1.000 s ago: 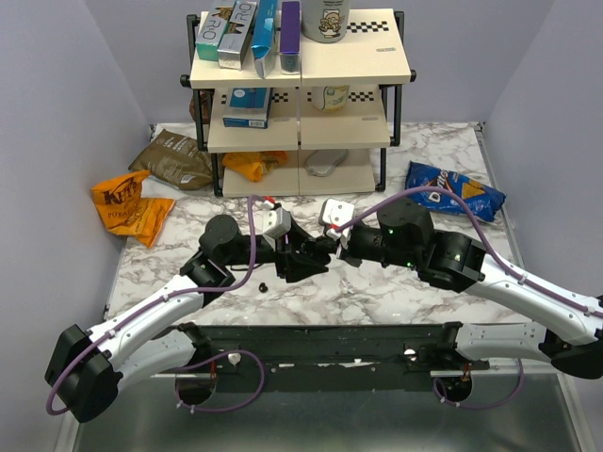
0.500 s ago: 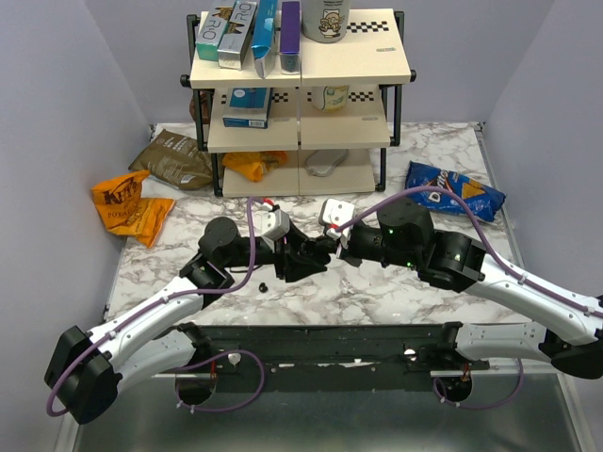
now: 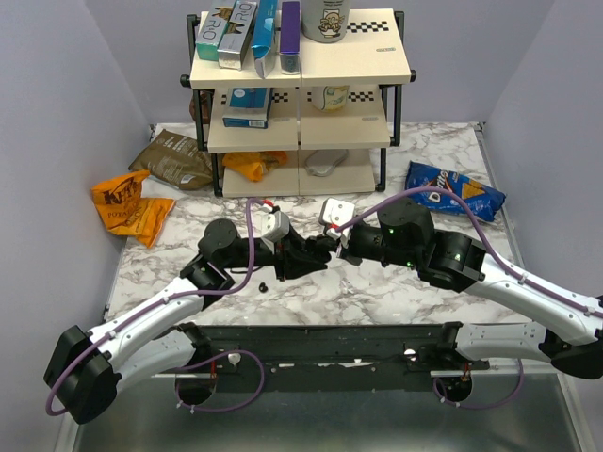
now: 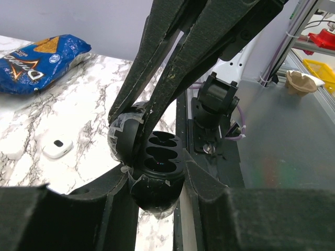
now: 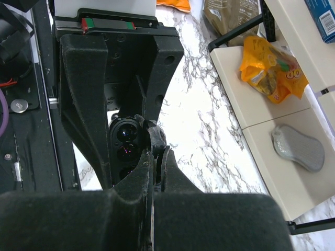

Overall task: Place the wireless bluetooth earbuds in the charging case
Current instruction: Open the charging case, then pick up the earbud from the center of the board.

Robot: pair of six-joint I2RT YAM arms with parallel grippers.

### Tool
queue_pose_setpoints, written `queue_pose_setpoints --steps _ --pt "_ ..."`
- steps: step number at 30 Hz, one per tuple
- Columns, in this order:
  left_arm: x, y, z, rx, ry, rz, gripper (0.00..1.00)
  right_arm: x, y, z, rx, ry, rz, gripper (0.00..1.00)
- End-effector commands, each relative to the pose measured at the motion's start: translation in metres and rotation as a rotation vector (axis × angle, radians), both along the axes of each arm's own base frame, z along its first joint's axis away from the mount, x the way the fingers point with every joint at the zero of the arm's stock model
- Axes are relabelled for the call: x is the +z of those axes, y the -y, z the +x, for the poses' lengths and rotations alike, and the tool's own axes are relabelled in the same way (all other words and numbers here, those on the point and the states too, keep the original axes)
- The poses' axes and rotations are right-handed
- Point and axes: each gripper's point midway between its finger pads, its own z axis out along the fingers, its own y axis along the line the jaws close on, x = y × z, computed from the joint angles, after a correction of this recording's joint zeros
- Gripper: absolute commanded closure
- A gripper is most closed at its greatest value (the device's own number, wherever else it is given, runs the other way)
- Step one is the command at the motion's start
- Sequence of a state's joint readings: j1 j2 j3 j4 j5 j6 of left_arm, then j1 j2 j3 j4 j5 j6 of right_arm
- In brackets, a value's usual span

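The glossy black charging case [image 4: 157,157] is open and held between the fingers of my left gripper [image 4: 157,180] above the marble table. Its dark sockets face up, and I cannot tell whether a bud sits in them. My right gripper [image 5: 157,154] comes in from the other side and is shut on the case's raised lid [image 5: 157,138], which also shows in the left wrist view [image 4: 125,133]. In the top view the two grippers, left [image 3: 300,256] and right [image 3: 322,247], meet at the table's middle. One tiny black earbud [image 3: 263,283] lies on the table near the left arm.
A three-tier shelf [image 3: 301,104] with boxes stands at the back. A blue chip bag [image 3: 454,190] lies at the right, and orange [image 3: 127,202] and brown [image 3: 174,158] bags at the left. A small white object [image 4: 57,148] lies on the marble.
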State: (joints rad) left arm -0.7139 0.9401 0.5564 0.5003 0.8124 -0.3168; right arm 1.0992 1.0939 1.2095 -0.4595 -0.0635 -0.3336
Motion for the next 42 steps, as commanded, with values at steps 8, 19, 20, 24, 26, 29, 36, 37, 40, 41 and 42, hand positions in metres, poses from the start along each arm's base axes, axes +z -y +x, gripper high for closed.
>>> queue_pose_setpoints --steps 8,19,20,24,26,29,36,37,40,41,42 --pt "0.011 -0.004 0.006 0.094 0.042 -0.083 1.0 0.017 -0.003 0.001 -0.041 -0.029 0.061 0.45" --pt "0.005 -0.038 0.028 0.411 0.008 -0.246 1.0 0.06 0.039 0.048 -0.419 -0.168 0.443 0.14" --pt "0.012 -0.044 0.026 0.43 0.027 -0.278 1.0 0.051 0.043 0.054 -0.457 -0.194 0.45 0.14" --pt "0.001 -0.061 0.028 0.556 0.018 -0.284 1.0 -0.039 0.058 0.079 -0.653 -0.328 0.368 0.22" --pt "0.0 -0.069 0.026 0.597 0.028 -0.294 1.0 -0.067 0.052 0.083 -0.661 -0.352 0.326 0.31" --pt "-0.005 -0.079 0.027 0.654 0.021 -0.279 1.0 -0.122 0.032 0.079 -0.636 -0.465 0.189 0.39" --pt "-0.005 -0.094 0.025 0.705 0.005 -0.27 1.0 -0.186 -0.012 0.069 -0.528 -0.649 0.045 0.47" --pt "-0.005 -0.097 0.025 0.712 0.006 -0.271 1.0 -0.19 -0.015 0.069 -0.522 -0.661 0.042 0.5" --pt "-0.005 -0.103 0.024 0.731 -0.009 -0.291 1.0 -0.2 -0.03 0.063 -0.467 -0.715 0.036 0.53" --pt "-0.003 -0.105 0.024 0.737 -0.01 -0.302 1.0 -0.201 -0.034 0.061 -0.453 -0.731 0.043 0.52" --pt "-0.004 -0.107 0.024 0.744 -0.012 -0.299 1.0 -0.204 -0.041 0.058 -0.42 -0.759 0.038 0.5"
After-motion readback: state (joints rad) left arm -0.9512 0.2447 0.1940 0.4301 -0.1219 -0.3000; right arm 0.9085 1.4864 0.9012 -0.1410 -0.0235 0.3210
